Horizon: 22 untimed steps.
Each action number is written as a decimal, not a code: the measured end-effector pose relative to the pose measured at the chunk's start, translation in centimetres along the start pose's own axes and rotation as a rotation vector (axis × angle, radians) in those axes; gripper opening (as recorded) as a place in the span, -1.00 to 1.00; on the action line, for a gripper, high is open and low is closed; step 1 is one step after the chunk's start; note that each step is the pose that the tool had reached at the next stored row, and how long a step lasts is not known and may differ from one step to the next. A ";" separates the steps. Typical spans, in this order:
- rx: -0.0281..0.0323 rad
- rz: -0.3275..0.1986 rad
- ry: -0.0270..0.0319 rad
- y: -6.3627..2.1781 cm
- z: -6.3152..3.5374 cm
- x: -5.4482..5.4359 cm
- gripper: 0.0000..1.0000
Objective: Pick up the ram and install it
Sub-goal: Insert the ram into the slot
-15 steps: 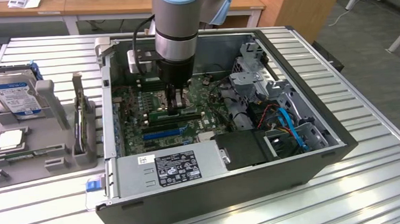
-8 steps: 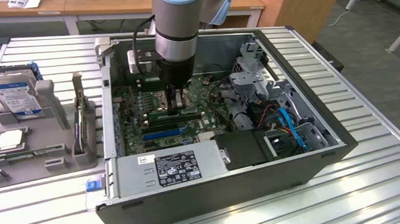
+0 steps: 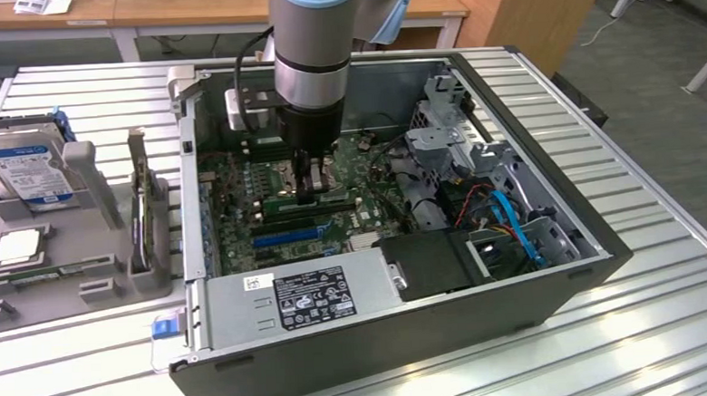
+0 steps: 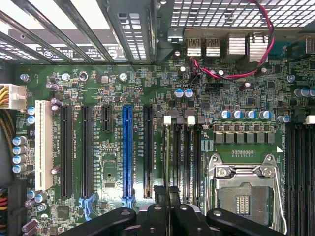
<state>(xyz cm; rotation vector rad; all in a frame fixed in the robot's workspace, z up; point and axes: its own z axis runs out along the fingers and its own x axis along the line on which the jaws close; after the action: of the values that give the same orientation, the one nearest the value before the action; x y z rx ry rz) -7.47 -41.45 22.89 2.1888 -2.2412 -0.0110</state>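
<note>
My gripper (image 3: pixel 316 191) reaches down into the open computer case (image 3: pixel 374 351), just above the motherboard (image 3: pixel 237 181). In the wrist view its fingertips (image 4: pixel 160 192) are shut on the ram (image 4: pixel 168 157). The ram shows edge-on as a thin green strip, lined up along a memory slot whose white clip (image 4: pixel 167 119) lies at the far end. In the exterior view the ram (image 3: pixel 342 197) appears as a short green bar under the fingers. The empty processor socket (image 4: pixel 243 189) sits beside the slots.
On the exterior view's left, a grey holder (image 3: pixel 92 284) carries a silver hard drive (image 3: pixel 25 165), a square processor chip (image 3: pixel 18 247) and a thin upright board (image 3: pixel 149 222). The power supply (image 3: pixel 298 296), drive cage and blue cables (image 3: pixel 513 230) crowd the case.
</note>
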 end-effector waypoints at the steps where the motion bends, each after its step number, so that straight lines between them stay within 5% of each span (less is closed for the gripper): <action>1: 0.0001 0.000 -0.0001 0.00 0.00 0.0 -0.76; 22: -0.0012 -0.031 0.0004 0.00 -0.31 0.0 -0.76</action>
<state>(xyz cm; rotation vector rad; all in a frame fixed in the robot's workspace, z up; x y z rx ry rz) -7.47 -41.45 23.20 2.2221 -2.2066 -0.0121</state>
